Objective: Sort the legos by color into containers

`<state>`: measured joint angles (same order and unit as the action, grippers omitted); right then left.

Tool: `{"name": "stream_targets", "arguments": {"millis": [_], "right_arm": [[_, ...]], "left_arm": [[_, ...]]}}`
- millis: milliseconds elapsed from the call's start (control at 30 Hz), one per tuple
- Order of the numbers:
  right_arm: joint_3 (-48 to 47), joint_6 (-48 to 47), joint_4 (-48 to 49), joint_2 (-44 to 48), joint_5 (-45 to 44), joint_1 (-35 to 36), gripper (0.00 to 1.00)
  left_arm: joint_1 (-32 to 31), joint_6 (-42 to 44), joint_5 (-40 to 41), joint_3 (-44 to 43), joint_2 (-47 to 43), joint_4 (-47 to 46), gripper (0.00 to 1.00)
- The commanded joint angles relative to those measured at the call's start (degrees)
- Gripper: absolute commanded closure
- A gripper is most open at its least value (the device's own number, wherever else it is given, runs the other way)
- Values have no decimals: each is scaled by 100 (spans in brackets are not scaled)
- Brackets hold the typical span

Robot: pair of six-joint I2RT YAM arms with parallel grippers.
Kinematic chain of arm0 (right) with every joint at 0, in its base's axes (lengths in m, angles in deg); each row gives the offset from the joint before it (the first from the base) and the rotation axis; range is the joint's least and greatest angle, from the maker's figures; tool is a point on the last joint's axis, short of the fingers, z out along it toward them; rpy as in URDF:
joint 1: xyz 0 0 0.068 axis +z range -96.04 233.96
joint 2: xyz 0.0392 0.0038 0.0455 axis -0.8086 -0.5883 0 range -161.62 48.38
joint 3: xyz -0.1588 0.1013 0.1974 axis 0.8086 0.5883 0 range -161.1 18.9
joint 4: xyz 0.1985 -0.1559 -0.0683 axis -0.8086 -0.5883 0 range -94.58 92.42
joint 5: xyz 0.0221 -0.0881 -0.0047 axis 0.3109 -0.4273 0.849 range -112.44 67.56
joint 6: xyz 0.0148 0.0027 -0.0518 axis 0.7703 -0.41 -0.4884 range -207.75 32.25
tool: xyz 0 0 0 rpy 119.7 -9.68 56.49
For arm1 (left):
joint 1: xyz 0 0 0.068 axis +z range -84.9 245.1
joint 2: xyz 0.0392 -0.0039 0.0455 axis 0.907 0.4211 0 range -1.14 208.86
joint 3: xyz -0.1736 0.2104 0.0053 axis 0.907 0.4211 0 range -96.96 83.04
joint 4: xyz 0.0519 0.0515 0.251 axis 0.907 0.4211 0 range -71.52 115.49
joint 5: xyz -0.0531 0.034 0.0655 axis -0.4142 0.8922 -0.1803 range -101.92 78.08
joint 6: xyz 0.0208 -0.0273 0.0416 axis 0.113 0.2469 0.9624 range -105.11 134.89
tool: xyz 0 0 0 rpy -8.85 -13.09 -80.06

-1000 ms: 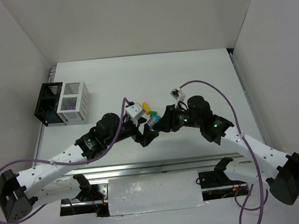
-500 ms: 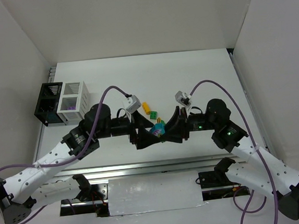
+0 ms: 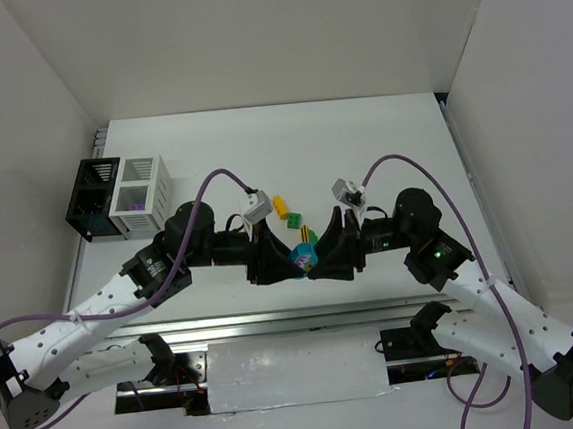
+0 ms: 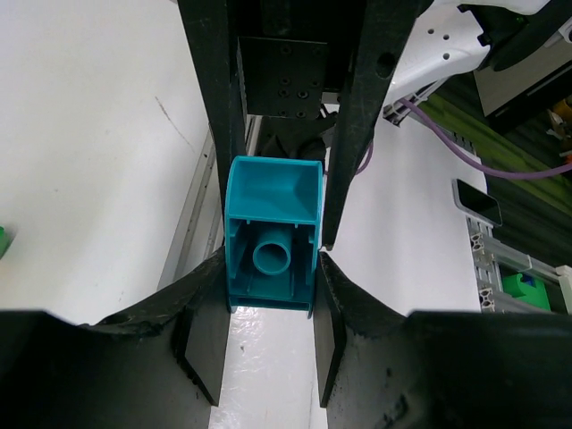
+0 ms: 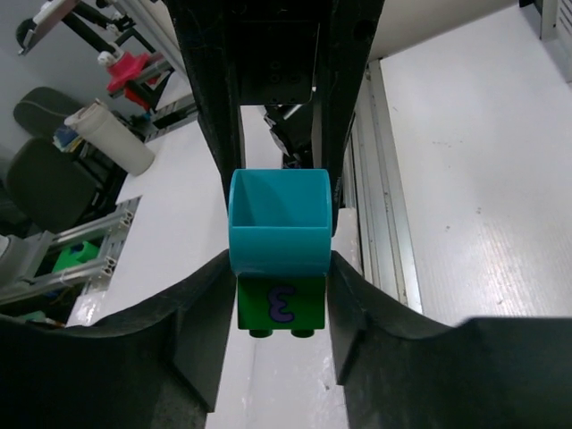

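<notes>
You're seeing both arms reaching in from the near edge and meeting tip to tip at the front middle of the counter (image 3: 381, 146).

Left tool (image 4: 271, 268) is clamping the teal brick (image 4: 271, 228). Both fingers are pressing flat on its sides, and its hollow underside is facing the left wrist camera.

Right tool (image 5: 281, 286) is closing on the green brick (image 5: 280, 304), the one with a purple "3" on its face. Its fingers are still a little open around it. The teal brick is sitting directly against the green one as a stack, so the two tools are sharing one stack between them, head-on.

From the top view, left tool (image 3: 288, 257) and right tool (image 3: 318, 255) are nearly touching, with the stack between them.

Just behind the tools, three loose pieces are lying on the counter in a short diagonal:
- a small yellowish brick (image 3: 305, 235), nearest
- a loose green brick (image 3: 292, 217)
- a yellow brick (image 3: 279, 206), farthest

Far left, well apart from the tools, the black bin (image 3: 80, 202) and white bin (image 3: 155, 201) are standing side by side and touching. A purple brick (image 3: 135, 201) is showing inside the white one.
</notes>
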<state>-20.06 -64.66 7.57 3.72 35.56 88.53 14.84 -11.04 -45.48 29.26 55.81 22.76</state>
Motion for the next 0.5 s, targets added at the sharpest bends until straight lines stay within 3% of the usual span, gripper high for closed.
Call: {"name": "stream_targets", "arguments": {"millis": [0,67,167,233,267,300,467], "right_arm": [[-104,-103,233,98,194,15,46],[-59,-156,163,177,151,15,44],[-24,-217,118,247,203,15,51],[-15,-235,118,283,229,15,67],[-15,-226,144,309,203,6,80],[-24,-209,144,318,186,6,100],[-42,-200,259,353,291,6,100]], "left_arm": [[16,-61,-72,-264,-140,-304,100],[16,-35,-63,-291,-184,-269,100],[25,18,-54,-352,-219,-199,100],[25,44,-54,-414,-210,-155,100],[34,44,-54,-449,-193,-137,100],[43,36,-63,-449,-175,-129,100],[113,-52,-55,-484,-114,-146,100]]}}
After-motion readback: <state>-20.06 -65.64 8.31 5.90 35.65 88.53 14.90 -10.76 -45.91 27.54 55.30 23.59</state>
